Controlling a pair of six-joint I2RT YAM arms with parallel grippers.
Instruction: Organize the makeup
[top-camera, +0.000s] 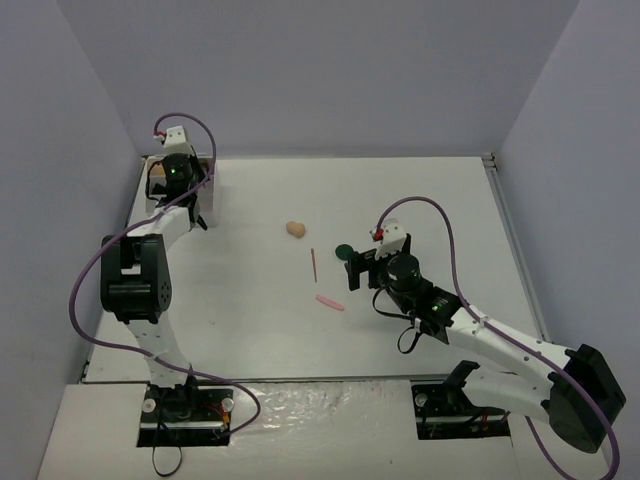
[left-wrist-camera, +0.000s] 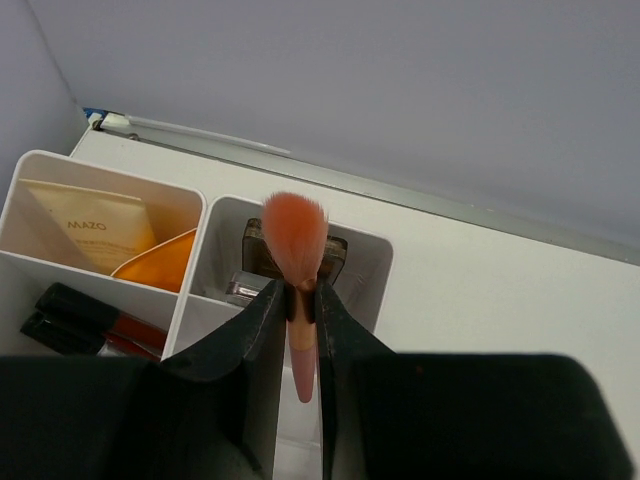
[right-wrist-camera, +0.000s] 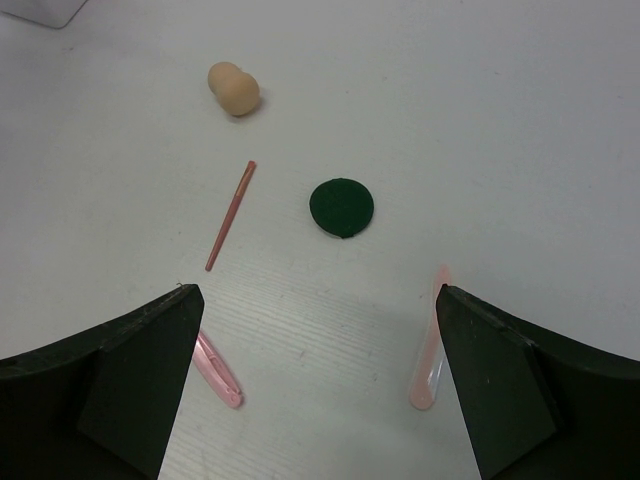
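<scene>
Table (top-camera: 250, 330): you see a white tabletop with both arms over it, the left far back in the left corner, the right mid-table on the right.
Organizer box (left-wrist-camera: 377, 285): a white plastic box with compartments, directly under your left gripper.
Left gripper (left-wrist-camera: 300, 295): its jaws are clamped narrow on the handle of a makeup brush, above the box.
Right gripper (right-wrist-camera: 318, 300): its jaws are spread wide and hold nothing; it hovers above the loose items.
Beige tube (left-wrist-camera: 95, 235): stands in the far-left compartment, printed "MAZO".
Orange tube (left-wrist-camera: 160, 265): in that same compartment, leaning beside the beige tube.
Brown palette (left-wrist-camera: 335, 255): upright in the next compartment, behind the brush.
Makeup brush (left-wrist-camera: 296, 235): orange-pink bristles point away from your wrist; whether it touches the box, you cannot tell.
Green compact (right-wrist-camera: 341, 207): round, flat on the table, ahead of your right gripper.
Beige sponge (right-wrist-camera: 234, 89): lies farther out, apart from the compact.
Pink sticks (right-wrist-camera: 218, 368): one lies by each right finger.
Thin red stick (right-wrist-camera: 231, 215): lies left of the compact, not touching it.
</scene>
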